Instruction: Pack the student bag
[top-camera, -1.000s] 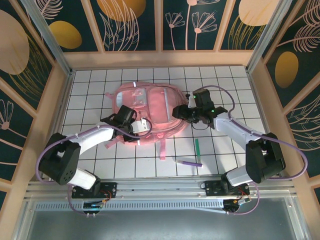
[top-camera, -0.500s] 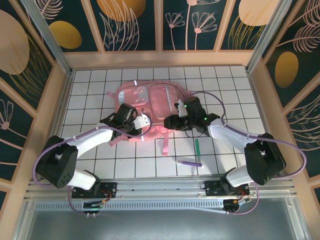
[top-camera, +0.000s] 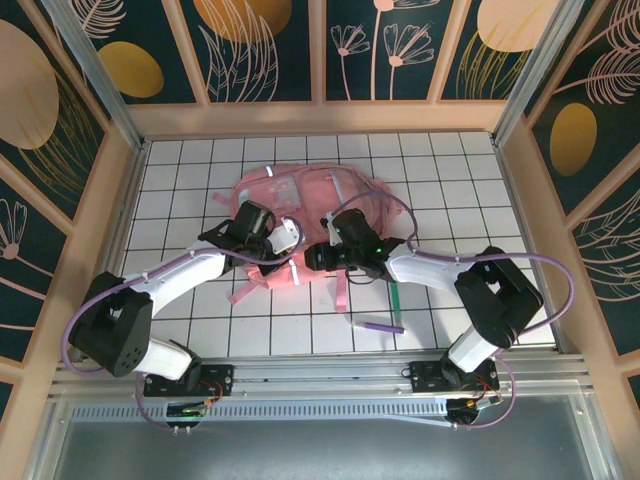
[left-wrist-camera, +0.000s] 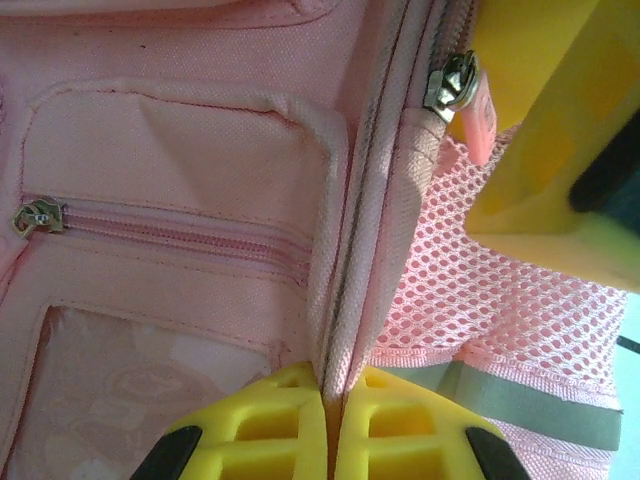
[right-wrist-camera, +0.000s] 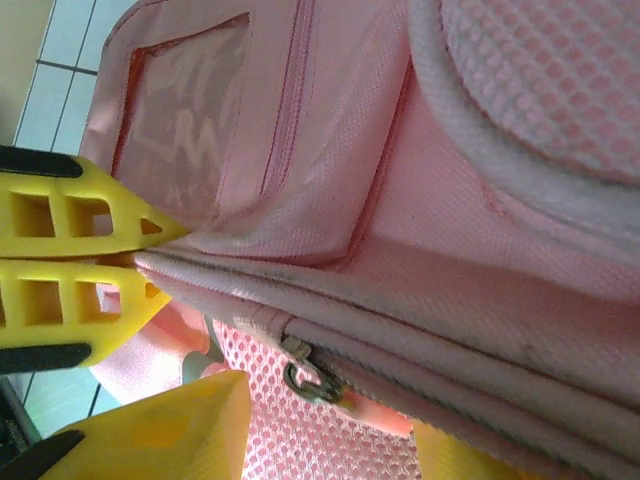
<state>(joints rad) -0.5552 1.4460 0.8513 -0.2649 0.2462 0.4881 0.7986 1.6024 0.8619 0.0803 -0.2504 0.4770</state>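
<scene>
- Right arm has swung in over the student bag (top-camera: 300, 200), which lies mid bench (top-camera: 180, 170).
- Left claw (left-wrist-camera: 330, 390) is clamped on its soft zip seam.
- Right claw (right-wrist-camera: 320, 410) hangs half-open astride the zipper pull (right-wrist-camera: 300, 380); the fabric is limp, so grip there.

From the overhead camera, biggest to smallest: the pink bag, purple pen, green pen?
1. bag
2. purple pen
3. green pen: looks shorter, but the right arm may cover its top end, so the pens' order is unsure.
</scene>
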